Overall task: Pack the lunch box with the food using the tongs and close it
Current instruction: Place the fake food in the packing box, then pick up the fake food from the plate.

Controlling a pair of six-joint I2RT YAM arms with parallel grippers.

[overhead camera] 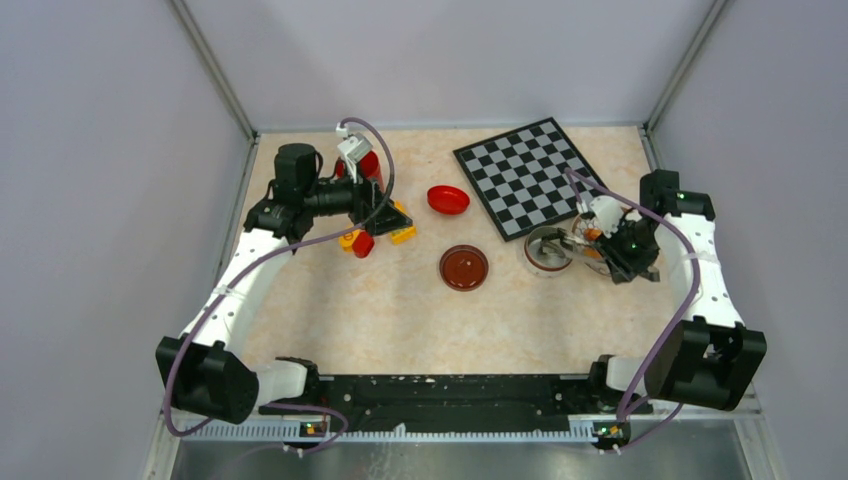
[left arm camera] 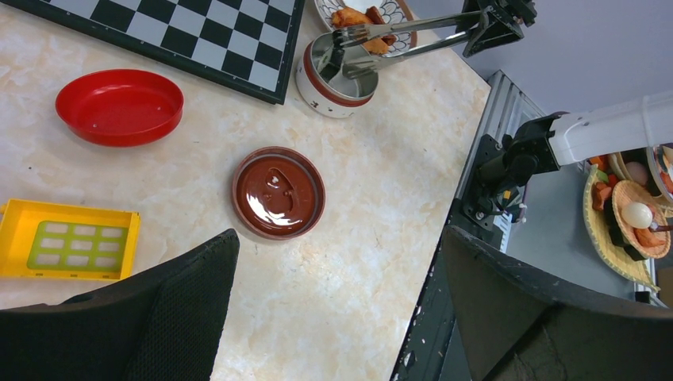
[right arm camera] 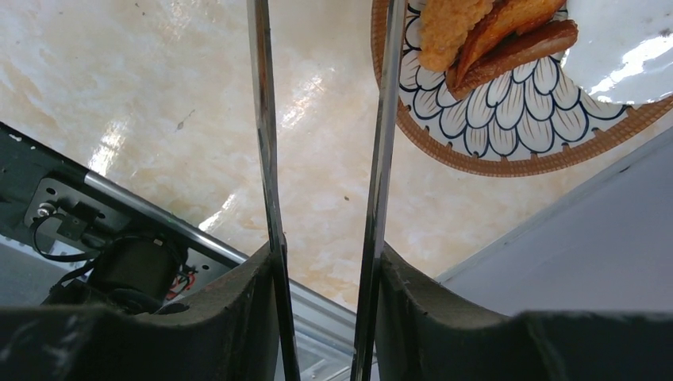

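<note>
The lunch box, a small steel pot with a reddish rim, stands open just off the chessboard's near corner. My right gripper is shut on the tongs, a finger pressed on each arm. The two arms stand spread, and their tips reach over the lunch box. Orange-brown food lies on the patterned plate beside the pot. Whether any food is in the pot I cannot tell. My left gripper hangs open and holds nothing, well to the left.
A brown round lid lies mid-table. The red bowl and chessboard sit behind it. A yellow tray and toy blocks lie under the left arm. The table's edge runs well away from the pot.
</note>
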